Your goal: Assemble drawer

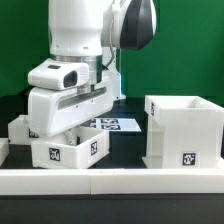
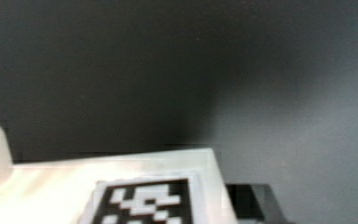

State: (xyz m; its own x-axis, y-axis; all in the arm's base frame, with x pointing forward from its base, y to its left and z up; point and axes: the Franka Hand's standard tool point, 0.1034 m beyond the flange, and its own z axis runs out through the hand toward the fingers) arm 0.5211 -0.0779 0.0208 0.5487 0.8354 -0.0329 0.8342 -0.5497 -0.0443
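The tall white casing [image 1: 185,133] of the drawer stands at the exterior view's right with a tag low on its front. One white tray [image 1: 70,148] with two tags sits slightly tilted at the left under my hand. A second tray [image 1: 18,128] lies behind it. My gripper [image 1: 88,118] reaches down into the near tray. In the wrist view the tray's tagged wall [image 2: 149,195] fills the space between the jaws [image 2: 137,212]. One dark finger [image 2: 250,200] lies against its edge and the other finger is hidden. The gripper looks shut on that wall.
A long low white rail [image 1: 110,181] runs along the front of the black table. The marker board [image 1: 118,124] lies flat at the back between the trays and the casing. The arm's white body rises above the trays.
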